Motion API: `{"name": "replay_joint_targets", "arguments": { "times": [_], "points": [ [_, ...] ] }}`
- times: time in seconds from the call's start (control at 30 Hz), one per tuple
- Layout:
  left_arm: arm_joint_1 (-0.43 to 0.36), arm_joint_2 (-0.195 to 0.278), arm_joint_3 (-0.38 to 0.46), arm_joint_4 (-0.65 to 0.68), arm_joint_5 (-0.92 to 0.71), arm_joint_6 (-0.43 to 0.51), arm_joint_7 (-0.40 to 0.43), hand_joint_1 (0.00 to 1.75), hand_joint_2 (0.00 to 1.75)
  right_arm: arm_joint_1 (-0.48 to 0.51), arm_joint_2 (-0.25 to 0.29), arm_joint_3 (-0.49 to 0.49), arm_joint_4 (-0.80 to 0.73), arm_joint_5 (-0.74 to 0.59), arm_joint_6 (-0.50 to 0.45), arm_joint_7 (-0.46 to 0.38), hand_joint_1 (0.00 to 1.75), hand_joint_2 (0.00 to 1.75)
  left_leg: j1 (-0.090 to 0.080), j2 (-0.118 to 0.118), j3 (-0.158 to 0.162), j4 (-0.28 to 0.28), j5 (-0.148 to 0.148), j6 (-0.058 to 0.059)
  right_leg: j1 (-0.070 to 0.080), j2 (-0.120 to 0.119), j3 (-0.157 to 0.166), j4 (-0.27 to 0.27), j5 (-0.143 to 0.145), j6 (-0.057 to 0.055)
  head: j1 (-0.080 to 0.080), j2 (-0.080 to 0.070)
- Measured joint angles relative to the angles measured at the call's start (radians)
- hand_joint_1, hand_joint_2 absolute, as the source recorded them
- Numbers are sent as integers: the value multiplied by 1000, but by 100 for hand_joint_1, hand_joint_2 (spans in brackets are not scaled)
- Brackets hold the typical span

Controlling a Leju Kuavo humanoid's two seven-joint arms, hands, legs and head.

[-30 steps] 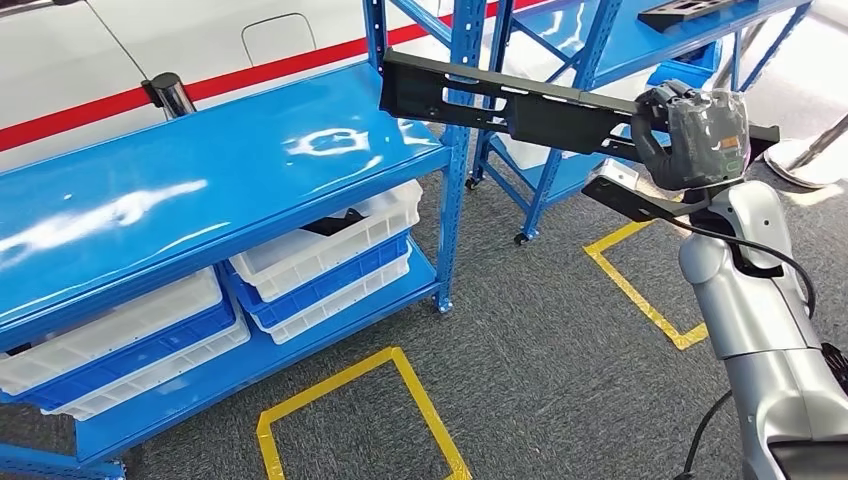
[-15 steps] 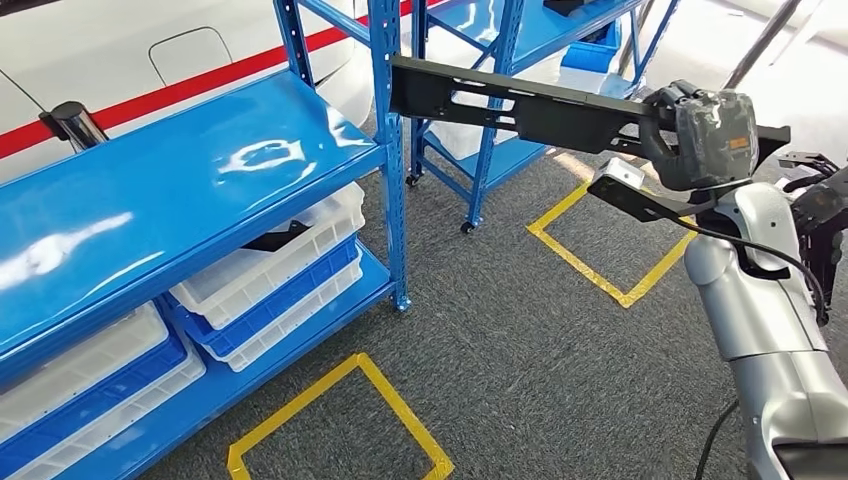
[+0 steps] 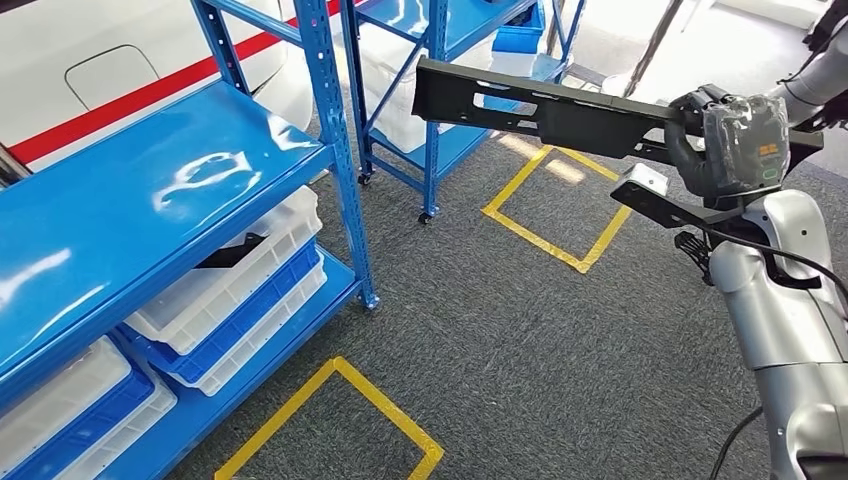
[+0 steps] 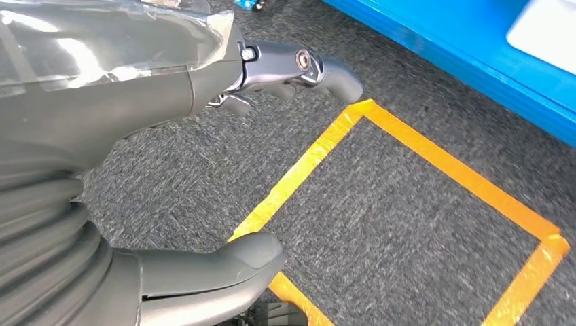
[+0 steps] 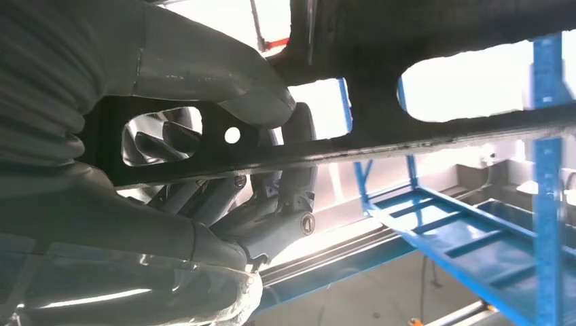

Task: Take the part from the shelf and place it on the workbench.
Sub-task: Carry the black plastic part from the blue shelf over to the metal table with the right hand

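The glossy blue metal shelf fills the left side, its top deck smooth and reflective. Beneath that deck sit stacked white and blue plastic crates, ribbed along their rims, with a flat dark piece lying in the upper white one. On the grey carpet in front of the shelf's corner post, yellow tape outlines a square. Right of the shelf and farther back stands a second blue rack on small casters, and just beside its feet another yellow tape square marks the floor.

Right of the shelf, at about the height of its top deck and clear of it, the part hangs in the air: a long, flat, matte black bracket with elongated cut-outs, running roughly level and angled slightly. The right hand, wrapped in clear crinkled film, grips the part's far end; the right wrist view shows its thick grey thumb and darker fingers curled around the bar. The silver right arm rises from below.

In the left wrist view, the left hand hangs over the carpet, fingers spread and holding nothing.
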State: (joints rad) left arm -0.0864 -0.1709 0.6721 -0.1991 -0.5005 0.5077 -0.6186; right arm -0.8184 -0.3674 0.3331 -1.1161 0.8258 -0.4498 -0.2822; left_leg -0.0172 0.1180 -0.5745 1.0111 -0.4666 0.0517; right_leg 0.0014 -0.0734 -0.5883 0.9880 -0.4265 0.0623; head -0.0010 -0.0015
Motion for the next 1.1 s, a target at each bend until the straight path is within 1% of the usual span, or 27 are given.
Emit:
{"name": "replay_joint_targets", "arguments": {
  "times": [0.03,0.1,0.13,0.17,0.23,0.27,0.3,0.33,0.4,0.47,0.53,0.57,0.6,0.63,0.67,0.7,0.73,0.77,0.8,0.83,0.87,0.93,0.97,1.0,1.03,1.07,1.1],
  "points": [
    [0,0,0,0,0,0,0,0,175,1,-2,-1,0,0,0,0,175,175,0,5,-1,2,-3,-4,-9,12,-2,-1,3,-6,0,0],
    [-2,0,1,0,0,0,0,0,175,0,-5,-3,-1,0,0,0,175,175,6,-30,-14,33,-30,-14,-24,34,-4,-5,10,-17,-2,0],
    [-1,0,1,0,-1,-1,1,0,175,0,-5,-4,-2,0,0,0,175,175,10,-61,-33,79,-60,-21,-31,45,-5,-6,12,-24,-3,0],
    [-1,0,1,0,-1,-2,3,0,175,0,-3,-5,-2,0,0,0,175,175,14,-91,-59,140,-94,-25,-31,57,-7,-6,14,-29,-4,0],
    [1,1,1,0,-2,-3,8,0,175,2,1,-5,-3,1,0,1,175,175,20,-115,-112,256,-145,-33,-31,82,-10,-5,15,-34,-4,0],
    [2,1,1,0,-2,-3,11,0,175,5,3,-5,-4,1,0,1,175,175,24,-118,-121,276,-144,-36,-32,95,-11,-4,16,-33,-5,0],
    [2,1,1,0,-2,-2,12,0,175,9,4,-6,-5,1,0,2,175,175,30,-120,-113,261,-125,-39,-35,109,-11,-2,16,-32,-4,0],
    [2,1,1,0,-3,-2,14,0,175,12,4,-6,-7,2,0,2,175,175,38,-126,-90,214,-92,-44,-39,122,-12,3,15,-30,-5,0],
    [1,1,1,1,-5,-1,16,0,175,13,3,-9,-11,3,0,4,175,175,53,-165,-36,100,-40,-55,-42,147,-22,21,11,-19,-5,0],
    [1,0,1,1,-7,1,18,0,175,12,0,-12,-16,3,0,6,175,175,54,-192,-17,54,-30,-55,-39,167,-38,33,11,0,-5,0],
    [-1,0,1,2,-11,3,21,0,175,15,-7,-15,-18,2,0,7,175,175,41,-175,-19,52,-26,-37,-38,187,-49,27,21,20,-5,0],
    [-2,0,1,1,-13,4,23,0,175,18,-13,-16,-18,1,0,8,175,175,36,-165,-19,48,-21,-26,-40,183,-55,28,22,26,-5,0],
    [-2,1,1,1,-15,4,25,0,175,20,-17,-18,-18,0,0,8,175,175,34,-153,-18,43,-16,-15,-40,165,-66,41,16,29,-3,0],
    [-3,1,1,1,-17,4,27,0,175,20,-19,-19,-18,0,0,8,175,175,33,-142,-19,39,-12,-6,-40,141,-85,75,-1,27,0,0],
    [-3,2,1,1,-18,4,28,0,175,20,-21,-20,-18,0,0,8,175,175,32,-130,-19,37,-10,0,-40,113,-113,132,-26,22,2,0],
    [-2,2,1,1,-20,3,28,0,175,20,-21,-20,-18,1,1,8,175,175,30,-117,-21,36,-10,4,-38,96,-147,204,-54,20,4,0],
    [-2,2,1,1,-20,2,28,0,175,21,-20,-20,-18,1,2,9,175,175,27,-103,-22,36,-10,5,-37,89,-176,271,-76,20,4,0],
    [-2,2,1,1,-21,0,29,0,175,23,-21,-20,-18,1,3,9,175,175,25,-90,-23,36,-10,6,-35,87,-192,310,-86,22,4,0],
    [-2,2,1,1,-21,-1,30,0,175,25,-21,-20,-18,2,4,9,175,175,23,-77,-23,36,-10,7,-34,86,-188,310,-83,26,4,0],
    [-2,2,1,1,-22,-2,31,0,175,25,-22,-20,-18,1,4,9,175,175,21,-65,-23,36,-10,6,-33,80,-161,267,-68,31,4,0],
    [-3,2,1,1,-23,-3,31,0,175,25,-24,-20,-18,1,5,9,175,175,20,-54,-22,36,-11,6,-32,65,-118,195,-46,34,4,0],
    [-4,3,1,1,-24,-4,30,0,175,20,-28,-21,-18,1,9,9,175,175,15,-36,-20,36,-13,2,-20,19,-46,70,-15,26,4,0],
    [-5,3,1,1,-24,-5,29,0,175,17,-31,-21,-18,0,11,9,175,175,13,-26,-19,36,-14,-2,-12,6,-30,40,-8,17,4,0],
    [-5,3,1,1,-24,-6,28,0,175,14,-34,-22,-18,0,13,9,175,175,11,-17,-17,35,-16,-5,-5,4,-28,32,-5,7,4,0],
    [-6,3,1,1,-24,-6,28,0,175,13,-38,-22,-18,0,15,8,175,175,10,-7,-15,33,-17,-9,-2,16,-28,29,-1,0,4,0],
    [-7,3,1,1,-24,-7,27,0,175,12,-42,-22,-19,0,16,8,175,175,12,-4,-14,35,-21,-14,-10,28,-28,26,2,-7,2,0],
    [-8,2,1,1,-24,-7,27,0,175,11,-45,-23,-20,0,17,8,175,175,14,-16,-17,46,-32,-19,-17,39,-28,24,5,-14,2,0]
  ]
}}
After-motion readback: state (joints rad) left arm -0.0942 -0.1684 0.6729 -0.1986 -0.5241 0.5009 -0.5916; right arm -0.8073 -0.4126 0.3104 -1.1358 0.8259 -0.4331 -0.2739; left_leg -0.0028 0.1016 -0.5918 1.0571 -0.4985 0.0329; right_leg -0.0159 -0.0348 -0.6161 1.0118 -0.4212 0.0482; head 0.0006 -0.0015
